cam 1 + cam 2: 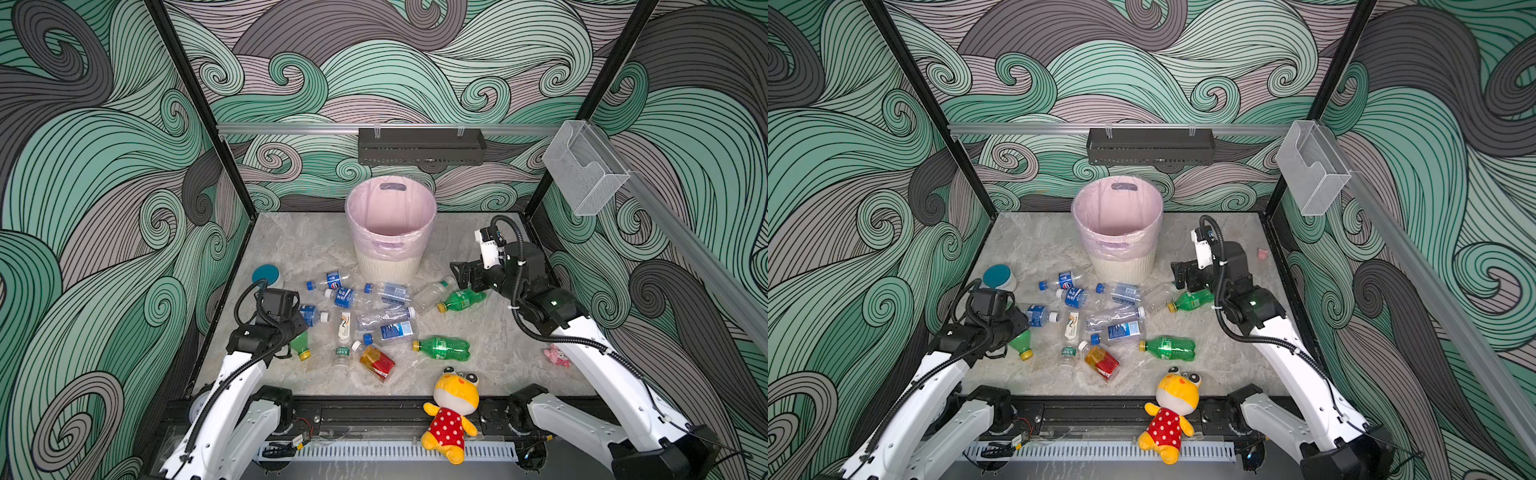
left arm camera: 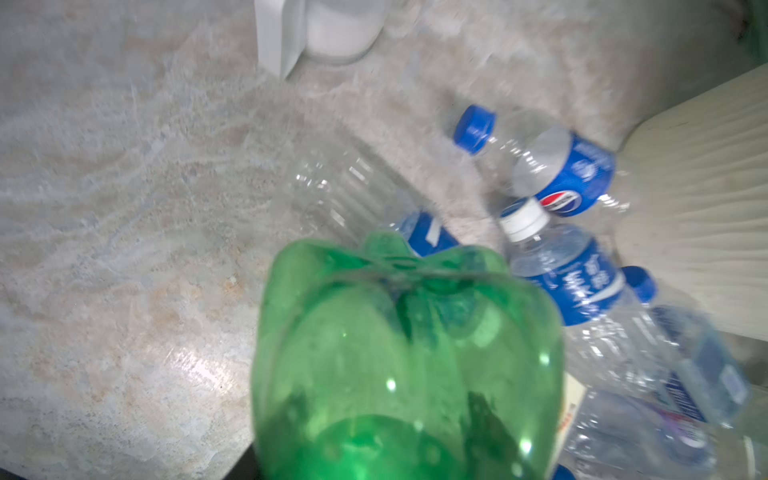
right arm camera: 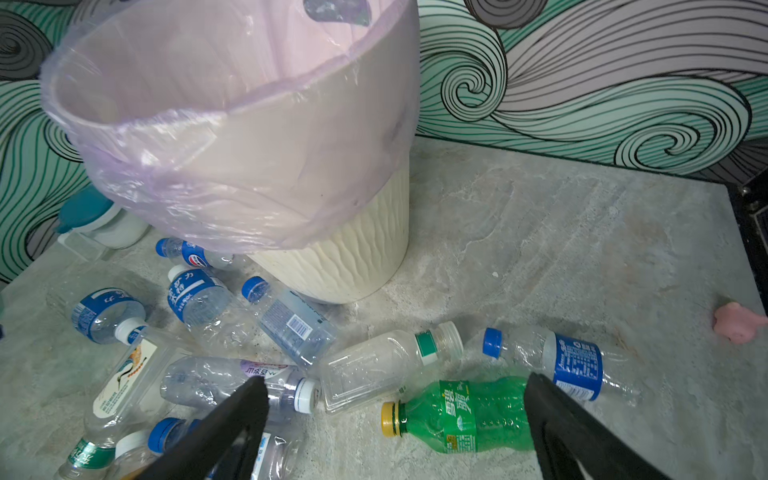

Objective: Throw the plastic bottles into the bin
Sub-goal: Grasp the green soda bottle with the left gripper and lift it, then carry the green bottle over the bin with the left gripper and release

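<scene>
1. Left gripper point(image 1: 296, 329), at the lower left in a top view, pinches a green bottle point(image 2: 407, 353).
2. Right gripper point(image 3: 395, 382), jaws spread wide, hovers above a second green bottle point(image 3: 469, 415).
3. Other plastic bottles point(image 1: 390, 332) lie scattered mid-frame, just below the bin point(image 1: 388, 266) standing upright at centre.

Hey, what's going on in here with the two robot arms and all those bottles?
Two arms are clearing plastic bottles into the bin. The left hand grips a green bottle, while the right hand hangs open above a second green bottle near the bin. The other bottles lie scattered on the table; none shows inside the bin.
</scene>
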Tool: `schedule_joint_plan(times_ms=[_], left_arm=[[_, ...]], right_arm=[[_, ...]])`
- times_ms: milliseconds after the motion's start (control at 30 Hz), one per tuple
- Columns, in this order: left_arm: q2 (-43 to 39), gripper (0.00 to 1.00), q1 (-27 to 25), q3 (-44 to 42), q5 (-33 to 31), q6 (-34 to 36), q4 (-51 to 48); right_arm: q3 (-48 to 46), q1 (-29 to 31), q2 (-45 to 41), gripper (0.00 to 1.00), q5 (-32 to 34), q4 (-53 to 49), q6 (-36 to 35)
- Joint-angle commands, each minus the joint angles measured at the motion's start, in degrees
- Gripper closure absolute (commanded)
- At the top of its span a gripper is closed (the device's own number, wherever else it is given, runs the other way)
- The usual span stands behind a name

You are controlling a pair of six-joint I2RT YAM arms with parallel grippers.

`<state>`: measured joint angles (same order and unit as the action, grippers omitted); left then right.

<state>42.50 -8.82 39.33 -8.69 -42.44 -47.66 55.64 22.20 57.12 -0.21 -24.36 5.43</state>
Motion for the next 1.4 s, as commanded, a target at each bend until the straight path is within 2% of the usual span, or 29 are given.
schedule_joint_plan(times_ms=[0,133,267,400,467,567,667,700,733,767,833,867,900,967,1033,1067,1133,1367], left_arm=[[-2.2,0.50,-0.5,4.6,2.8,8.5,-2.2],[-3.0,0.50,-0.5,7.4,9.0,17.0,0.8],[-2.8,0.50,-0.5,9.7,13.3,22.1,3.9],[3.6,0.50,-0.5,18.9,18.6,25.4,7.4],[10.6,0.50,-0.9,28.0,20.9,27.1,7.6],[23.3,0.50,-4.5,44.0,21.6,29.5,9.3],[40.4,0.52,-8.2,65.6,25.1,29.3,8.3],[47.2,0.45,-9.1,75.0,25.7,29.0,6.0],[53.8,0.29,-9.9,84.4,26.3,29.2,2.6],[58.8,0.20,-10.3,91.6,26.4,29.2,-0.4],[66.8,0.10,-10.6,103.6,27.2,28.1,-5.8],[68.3,0.07,-10.6,105.9,27.5,27.9,-7.6],[68.5,0.07,-10.6,106.0,27.6,27.9,-8.5],[65.3,0.07,-10.8,100.4,26.6,28.6,-7.0],[58.2,0.06,-10.7,88.4,24.4,29.2,-0.7],[54.0,0.01,-10.8,81.7,23.4,29.6,3.0],[46.3,0.01,-10.6,71.4,21.0,29.9,7.4],[27.5,0.01,-9.6,52.0,14.7,30.9,6.7]], right_arm=[[-4.0,-0.5,-2.5,0.04,7.2,-0.8,5.2],[-9.0,-0.6,-4.5,0.04,8.8,-1.4,8.3],[-11.7,-0.6,-5.9,0.04,8.6,-2.3,9.6],[-13.0,-0.6,-7.2,0.05,9.1,-2.7,9.8],[-13.2,-0.6,-7.5,0.05,9.6,-3.0,9.8],[-12.8,-0.6,-7.7,0.06,9.7,-3.7,9.7],[-12.1,-0.6,-7.5,0.06,10.3,-5.7,11.4],[-11.9,-0.6,-7.7,0.06,10.6,-6.5,12.0],[-11.8,-0.7,-7.9,0.06,10.8,-7.1,12.7],[-11.7,-0.7,-8.3,0.06,10.9,-7.6,13.0],[-11.4,-0.7,-9.3,0.06,11.1,-9.2,13.5],[-11.3,-0.7,-9.8,0.05,11.5,-10.0,13.5],[-11.2,-0.7,-10.3,0.05,12.3,-10.8,13.4],[-11.4,-1.1,-11.4,0.05,14.4,-12.1,13.5],[-11.8,-2.2,-11.7,0.05,14.9,-12.5,14.5],[-11.9,-3.0,-11.7,0.06,14.7,-12.6,15.3],[-11.7,-5.2,-10.8,0.08,12.9,-12.8,17.0],[-9.7,-8.8,-6.5,0.07,11.6,-12.5,16.9]])
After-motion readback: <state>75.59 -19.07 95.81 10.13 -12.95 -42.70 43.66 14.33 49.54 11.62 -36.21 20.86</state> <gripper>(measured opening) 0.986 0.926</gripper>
